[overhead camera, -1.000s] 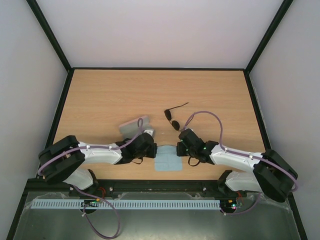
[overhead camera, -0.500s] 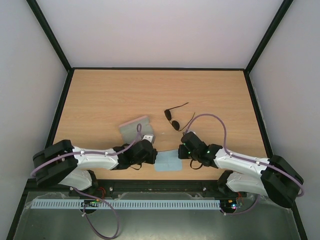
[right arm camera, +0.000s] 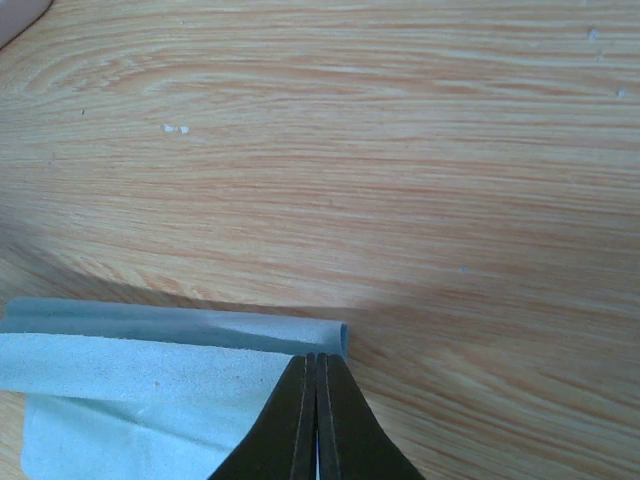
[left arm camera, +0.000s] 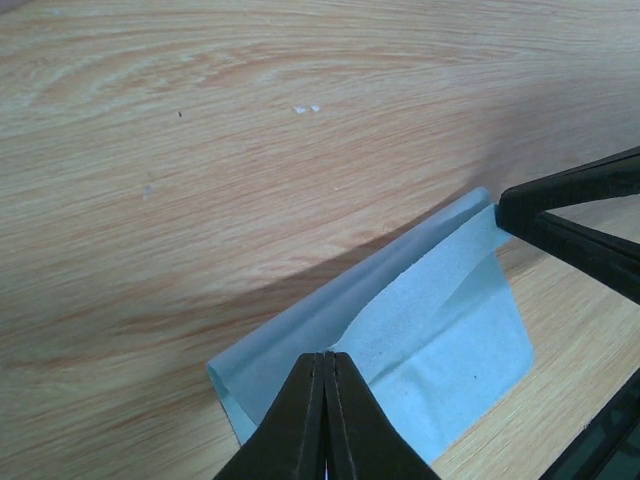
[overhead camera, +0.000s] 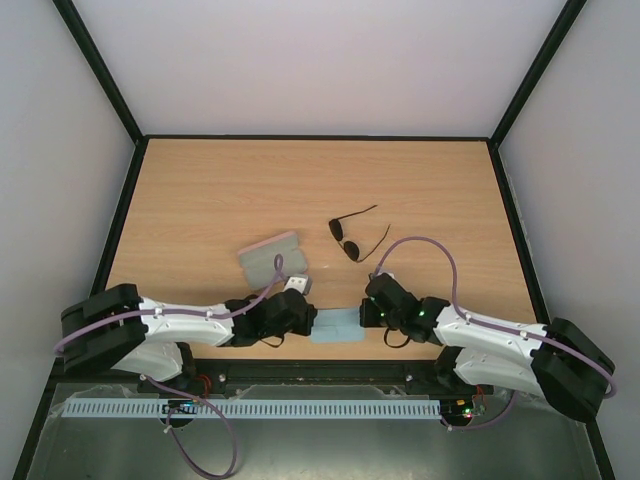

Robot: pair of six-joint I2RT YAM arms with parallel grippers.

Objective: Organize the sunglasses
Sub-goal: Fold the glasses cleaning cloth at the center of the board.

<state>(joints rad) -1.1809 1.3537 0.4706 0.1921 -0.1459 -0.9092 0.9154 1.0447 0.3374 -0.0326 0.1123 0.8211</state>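
Observation:
The black sunglasses [overhead camera: 349,238] lie open on the wooden table, beyond both arms and untouched. The light blue cloth [overhead camera: 337,327] lies near the table's front edge, its far part folded over into a rolled fold. My left gripper [overhead camera: 312,322] is shut on the cloth's left corner [left arm camera: 440,340], fingertips pinched at the fold [left arm camera: 328,356]. My right gripper [overhead camera: 363,315] is shut on the cloth's right corner [right arm camera: 150,370], tips together at the fold's end [right arm camera: 316,358]. The right fingers [left arm camera: 570,215] show in the left wrist view.
The pink case [overhead camera: 272,258] lies left of the sunglasses, just beyond the left wrist; its corner shows in the right wrist view [right arm camera: 15,15]. The table's front edge [overhead camera: 330,355] lies right in front of the cloth. Dark side rails bound the table.
Both grippers have drawn back toward the front edge, holding the cloth's far corners. The cloth's far part now lies folded over its near part. Sunglasses and case have not moved.

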